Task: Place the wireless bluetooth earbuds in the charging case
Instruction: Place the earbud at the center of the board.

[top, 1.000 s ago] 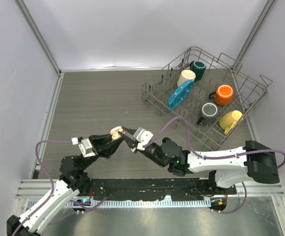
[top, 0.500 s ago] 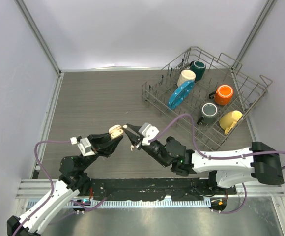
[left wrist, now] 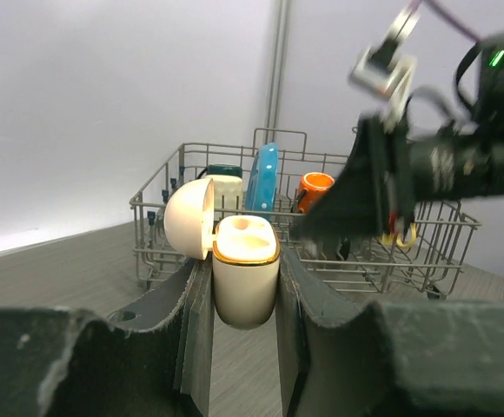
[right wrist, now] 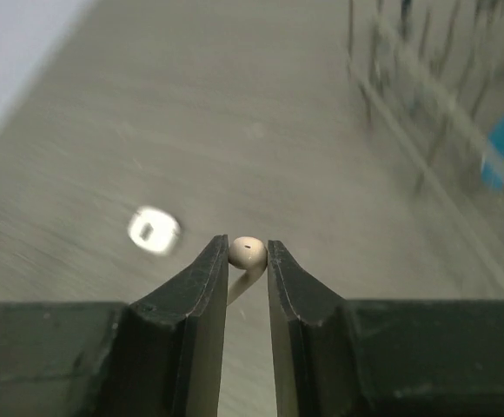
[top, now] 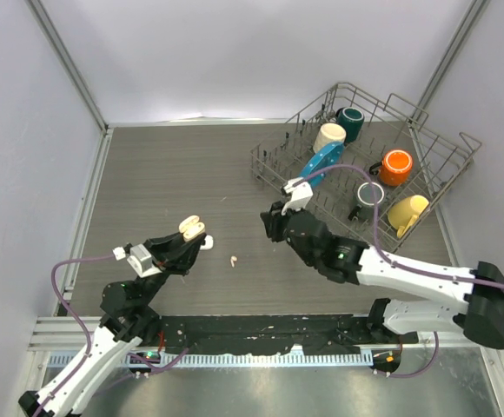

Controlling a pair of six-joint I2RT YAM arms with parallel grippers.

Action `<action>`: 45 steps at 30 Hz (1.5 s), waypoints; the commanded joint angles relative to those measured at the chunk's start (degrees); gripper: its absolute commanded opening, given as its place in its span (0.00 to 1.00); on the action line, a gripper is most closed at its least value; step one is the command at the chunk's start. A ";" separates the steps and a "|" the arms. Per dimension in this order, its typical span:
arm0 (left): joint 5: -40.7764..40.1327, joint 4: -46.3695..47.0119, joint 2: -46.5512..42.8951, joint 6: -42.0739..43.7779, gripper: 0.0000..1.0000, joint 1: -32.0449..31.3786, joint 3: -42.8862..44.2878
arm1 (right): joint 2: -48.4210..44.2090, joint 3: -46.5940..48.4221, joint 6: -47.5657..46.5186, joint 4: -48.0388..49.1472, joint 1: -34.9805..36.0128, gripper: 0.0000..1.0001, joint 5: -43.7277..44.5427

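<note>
The grey counter [top: 165, 174] carries a wire dish rack [top: 447, 152] at the far right, with mugs [top: 396, 167] and a blue plate [top: 320, 167] inside it. The left pincer [left wrist: 243, 265], at the near left, is closed narrow on the charging case [left wrist: 245, 282]. Its two fingers press the sides of the cream body, which stands upright with the lid swung open. The right pincer [right wrist: 246, 261] is over the middle of the counter, near the rack. Its jaws are almost together and hold one peach earbud [right wrist: 248, 249] by the round head. A second earbud [top: 234, 259] lies loose on the counter between the two arms, apart from both pincers.
</note>
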 commanded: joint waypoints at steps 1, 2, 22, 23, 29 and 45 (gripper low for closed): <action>-1.93 -0.09 -2.27 0.63 0.00 -0.16 -3.14 | 6.80 -2.36 16.40 -17.25 -1.13 0.01 -6.82; -1.85 0.09 -2.18 0.63 0.00 -0.16 -3.14 | 8.29 -3.15 18.42 -17.43 -1.13 0.01 -8.13; -2.20 0.44 -1.22 0.45 0.00 -0.16 -2.70 | 26.41 -0.70 22.66 -20.07 -1.13 0.11 -11.49; -2.20 0.53 -1.13 0.54 0.00 -0.16 -2.70 | 26.50 -0.35 22.66 -20.77 -1.13 0.13 -11.31; -2.29 1.32 -1.04 0.45 0.00 -0.16 -2.88 | 26.59 1.67 21.96 -23.67 -1.13 0.20 -10.52; -2.29 0.71 -1.04 0.02 0.00 -0.16 -2.88 | 27.20 3.17 21.52 -25.43 -1.13 0.34 -10.52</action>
